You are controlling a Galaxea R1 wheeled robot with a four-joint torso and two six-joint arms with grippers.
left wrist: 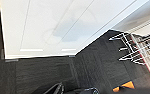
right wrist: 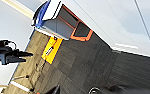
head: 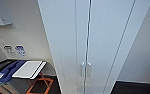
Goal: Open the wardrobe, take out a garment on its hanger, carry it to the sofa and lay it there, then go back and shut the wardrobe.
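**Robot faces the closed wardrobe**

Dark grey carpet tiles cover the floor, and pale walls flank a tall white cabinet. The wardrobe stands straight ahead in the head view, both full-height doors shut, with a thin dark seam between them and two small white handles side by side low on that seam. To its left sits a white-topped stand with an orange frame (a blue object rests just beside its top), and two small signs hang on the wall above. The left wrist view shows the wardrobe's foot meeting the carpet, with white wire racks off to one side. Whether either pincer is spread or pressed together cannot be told.
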